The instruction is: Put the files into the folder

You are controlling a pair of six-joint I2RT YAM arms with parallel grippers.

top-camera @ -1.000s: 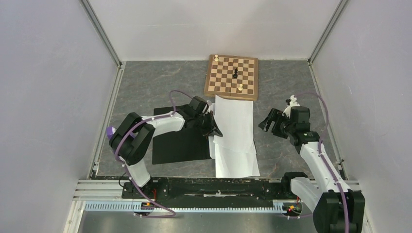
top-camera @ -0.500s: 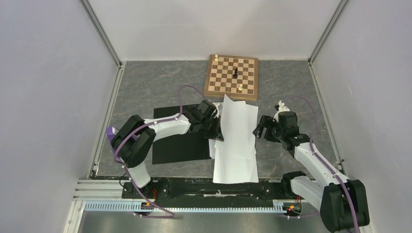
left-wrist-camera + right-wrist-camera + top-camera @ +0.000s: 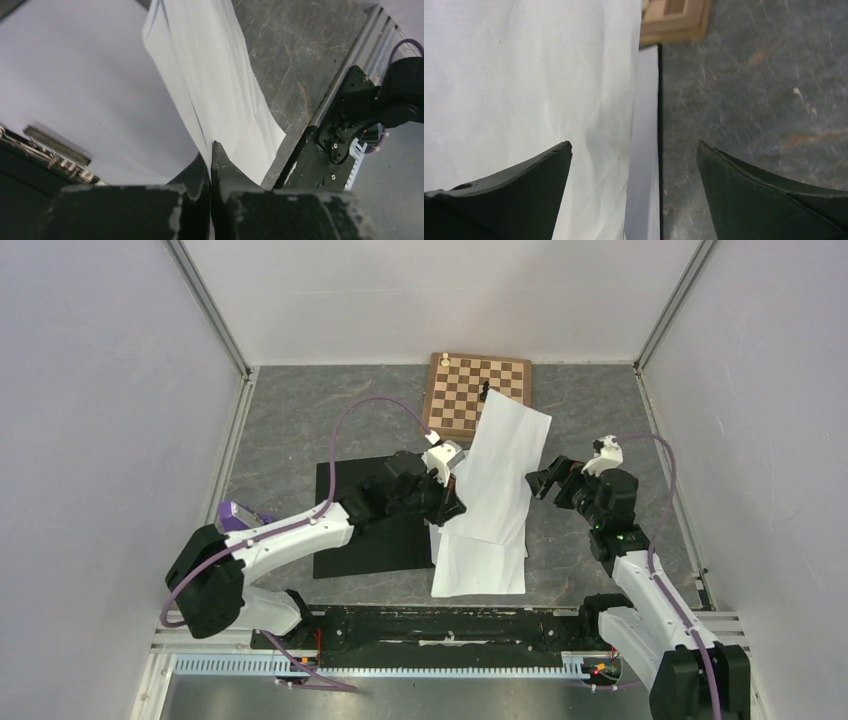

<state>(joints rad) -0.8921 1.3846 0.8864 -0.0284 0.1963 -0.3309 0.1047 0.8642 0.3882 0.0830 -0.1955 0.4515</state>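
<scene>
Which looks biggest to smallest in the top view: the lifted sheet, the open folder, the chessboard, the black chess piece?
1. lifted sheet and folder: about alike; the sheet is raised toward the camera and the left arm covers part of the folder, so unranked.
2. chessboard, partly under the sheet.
3. black chess piece.

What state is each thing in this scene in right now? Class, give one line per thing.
Left gripper: shut on the top sheet's edge.
Right gripper: open, holding nothing.
Top sheet: lifted, tilted, overlapping the chessboard.
Other sheets: lying flat.
Folder: open, flat, black inside up.
Chessboard: flat, partly hidden by the lifted sheet.
</scene>
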